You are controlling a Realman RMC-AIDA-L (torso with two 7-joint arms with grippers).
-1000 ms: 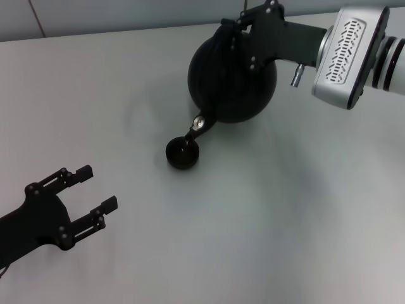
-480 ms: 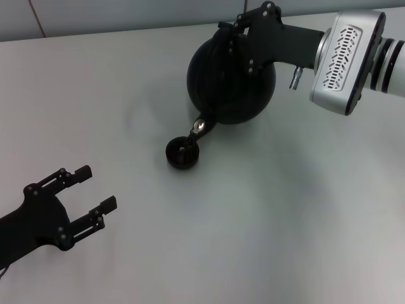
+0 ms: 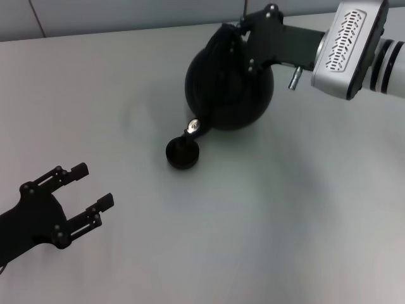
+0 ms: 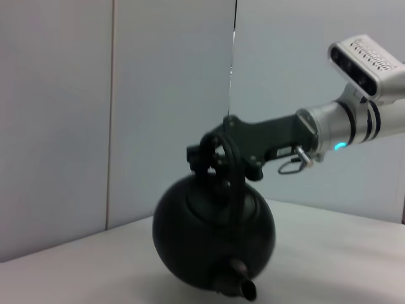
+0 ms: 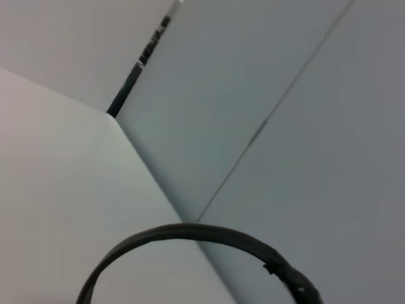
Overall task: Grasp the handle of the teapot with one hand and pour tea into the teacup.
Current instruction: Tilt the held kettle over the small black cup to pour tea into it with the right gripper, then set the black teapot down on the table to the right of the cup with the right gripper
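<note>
1. The teacup (image 3: 182, 154) stands upright on the grey desk (image 3: 266, 215), nearer the robot than the pot and a little toward the robot's left of it. It sits directly beneath the tip of the spout (image 3: 195, 126), which hangs just above its rim; whether the two touch cannot be told.
2. The left gripper (image 3: 76, 197) hovers low over the desk's near-left part, well apart from the cup, its fingers (image 3: 80, 170) spread wide around nothing. It looks parked.
3. The teapot (image 3: 228, 88) is tipped forward, spout pointing down and toward the cup. In the left wrist view it appears lifted off the desk, its round body (image 4: 214, 239) leaning spout-first.
4. The handle (image 4: 229, 166) arches over the lid and runs roughly in line with the spout. The right gripper (image 3: 243, 39) reaches in from the far right and is clamped on the handle near its crown.
5. Judgement: pouring depends on keeping the spout tip over the cup's opening, because the cup is far smaller than the pot and a small swing would miss it.
6. No brand, label or readable writing shows on pot, cup or arms.
</note>
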